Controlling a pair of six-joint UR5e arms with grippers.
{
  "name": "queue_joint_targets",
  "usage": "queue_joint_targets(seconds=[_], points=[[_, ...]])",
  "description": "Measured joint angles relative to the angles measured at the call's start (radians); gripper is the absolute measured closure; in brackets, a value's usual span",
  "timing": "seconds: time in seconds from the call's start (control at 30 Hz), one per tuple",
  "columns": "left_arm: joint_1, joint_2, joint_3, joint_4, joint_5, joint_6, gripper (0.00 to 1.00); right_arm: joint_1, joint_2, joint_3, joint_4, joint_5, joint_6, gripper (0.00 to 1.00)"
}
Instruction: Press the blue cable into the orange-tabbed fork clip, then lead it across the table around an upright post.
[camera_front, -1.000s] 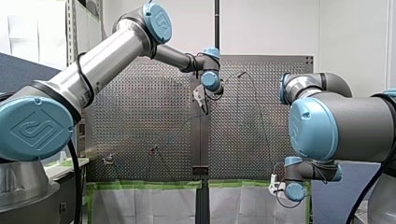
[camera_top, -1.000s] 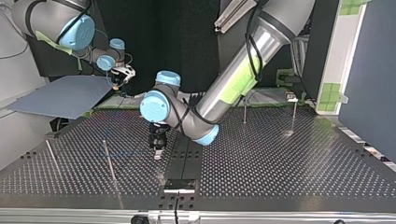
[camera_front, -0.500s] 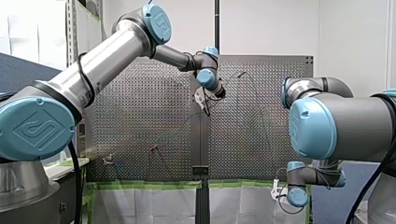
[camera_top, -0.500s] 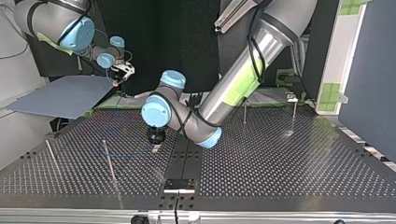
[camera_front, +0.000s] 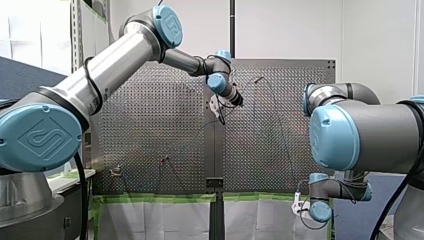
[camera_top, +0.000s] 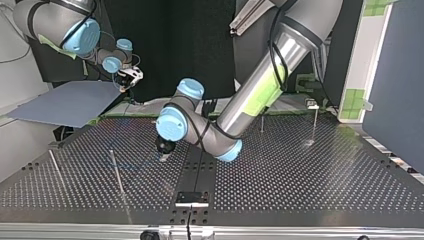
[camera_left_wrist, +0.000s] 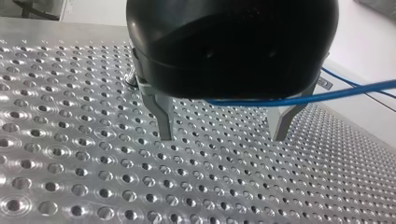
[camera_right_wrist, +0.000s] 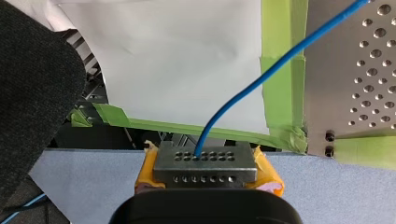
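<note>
In the left wrist view my left gripper (camera_left_wrist: 223, 135) stands open just above the perforated table, its two metal fingers (camera_left_wrist: 163, 122) wide apart. The blue cable (camera_left_wrist: 336, 93) crosses close under its palm and past one finger, ungripped. The top view has this gripper (camera_top: 162, 152) near the table's middle, with a faint blue cable (camera_top: 137, 167) trailing toward the left. My right gripper (camera_right_wrist: 205, 156), with yellow pads, is shut on the blue cable (camera_right_wrist: 280, 60) off the table's edge. In the top view it hangs at the far left (camera_top: 131, 77). I cannot make out the orange-tabbed clip.
Thin upright posts stand on the table in the top view: two at the left (camera_top: 117, 172) (camera_top: 56, 167) and two at the far right (camera_top: 261, 120) (camera_top: 315, 122). A grey board (camera_top: 65, 102) lies beyond the left corner. Green tape (camera_right_wrist: 280, 70) lines the table's edge.
My left wrist has tilted and its gripper has edged away from the top view's camera. In the front view my right gripper has sunk a little lower.
</note>
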Motion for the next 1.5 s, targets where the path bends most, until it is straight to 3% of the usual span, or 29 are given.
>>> queue_joint_targets(seconds=[0.23,0.67,1.23,1.5], points=[[0.01,0.002,0.0,-0.025,0.002,0.031,0.0,0.0,0.0,0.0,0.0,0.0,-0.002,1.0],[0.012,0.02,0.0,-0.135,0.002,0.139,0.0,0.0,0.0,0.0,0.001,0.0,-0.002,1.0],[0.016,0.06,0.0,-0.152,-0.017,0.151,0.0,0.0,0.0,-0.001,0.002,-0.002,-0.002,1.0],[0.002,0.111,-0.001,-0.17,-0.017,0.159,0.0,0.0,0.0,0.0,0.006,-0.003,-0.003,1.0]])
